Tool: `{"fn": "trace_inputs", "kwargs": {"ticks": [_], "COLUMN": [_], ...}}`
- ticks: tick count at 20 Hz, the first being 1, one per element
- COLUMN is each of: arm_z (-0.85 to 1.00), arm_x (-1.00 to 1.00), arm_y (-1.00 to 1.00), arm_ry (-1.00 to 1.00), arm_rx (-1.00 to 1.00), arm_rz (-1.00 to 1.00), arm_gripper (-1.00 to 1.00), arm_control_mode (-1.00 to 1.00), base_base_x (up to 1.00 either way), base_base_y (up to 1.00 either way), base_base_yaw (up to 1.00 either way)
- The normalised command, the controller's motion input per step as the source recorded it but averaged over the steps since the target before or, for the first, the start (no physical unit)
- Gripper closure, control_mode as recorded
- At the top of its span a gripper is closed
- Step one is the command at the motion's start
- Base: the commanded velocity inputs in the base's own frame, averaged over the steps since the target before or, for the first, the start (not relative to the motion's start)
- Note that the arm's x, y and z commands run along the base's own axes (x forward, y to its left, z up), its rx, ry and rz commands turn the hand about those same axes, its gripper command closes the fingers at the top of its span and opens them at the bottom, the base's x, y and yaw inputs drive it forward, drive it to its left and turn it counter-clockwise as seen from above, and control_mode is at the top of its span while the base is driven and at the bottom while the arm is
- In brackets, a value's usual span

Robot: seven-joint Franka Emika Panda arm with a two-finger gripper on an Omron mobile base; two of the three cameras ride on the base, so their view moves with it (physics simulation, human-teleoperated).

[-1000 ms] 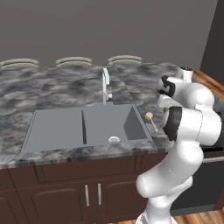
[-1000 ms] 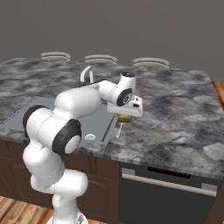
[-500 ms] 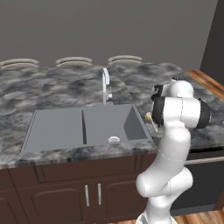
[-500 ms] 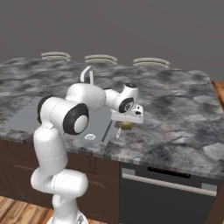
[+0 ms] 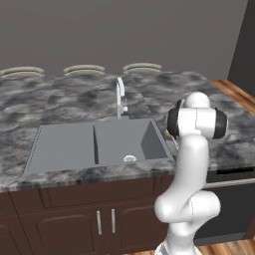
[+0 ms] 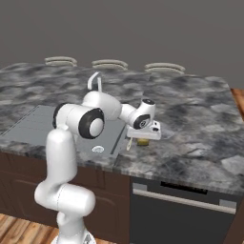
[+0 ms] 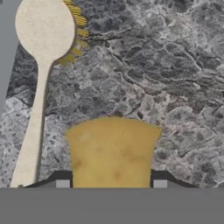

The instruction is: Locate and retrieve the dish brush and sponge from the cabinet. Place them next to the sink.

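Swinging round since a second earlier, the arm lowered over the table (image 6: pixel 200 138) right of the sink (image 5: pixel 94 144); its pincer (image 7: pixel 111 186) pinched the sponge (image 7: pixel 113 153), seemingly soft, light, best squeezed across. Just beside lay the stiff dish brush (image 7: pixel 41 57), head pointing away in the hand view.

Countertop (image 5: pixel 60 102): grey marbled stone, dark and pale veining, spanning the whole scene. Curved pale stool backs, three, in a row behind the far edge of the counter: one (image 5: pixel 21 72), one (image 5: pixel 83 69), one (image 5: pixel 142 66). Base cabinets (image 5: pixel 74 214): dark brown wood, two slim silver vertical handles (image 5: pixel 105 221) side by side. Dark appliance front (image 6: pixel 181 214) under the counter, long silver bar handle (image 6: pixel 183 200). Wood floor (image 6: pixel 19 228). Plain grey wall (image 5: pixel 124 30) behind.
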Motion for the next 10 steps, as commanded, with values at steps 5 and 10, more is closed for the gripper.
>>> {"fn": "trace_inputs", "kwargs": {"ticks": [5, 10], "arm_z": [-0.18, -0.35], "arm_x": [0.05, 0.04], "arm_y": [0.10, 0.02], "arm_ry": [0.00, -0.01], "arm_rx": [0.00, 0.02], "arm_rz": [0.00, 0.00], "arm_gripper": [1.00, 1.00], "arm_control_mode": [-1.00, -1.00], "base_base_x": [0.00, 0.00], "base_base_y": [0.00, 0.00], "base_base_yaw": [0.00, 0.00]}}
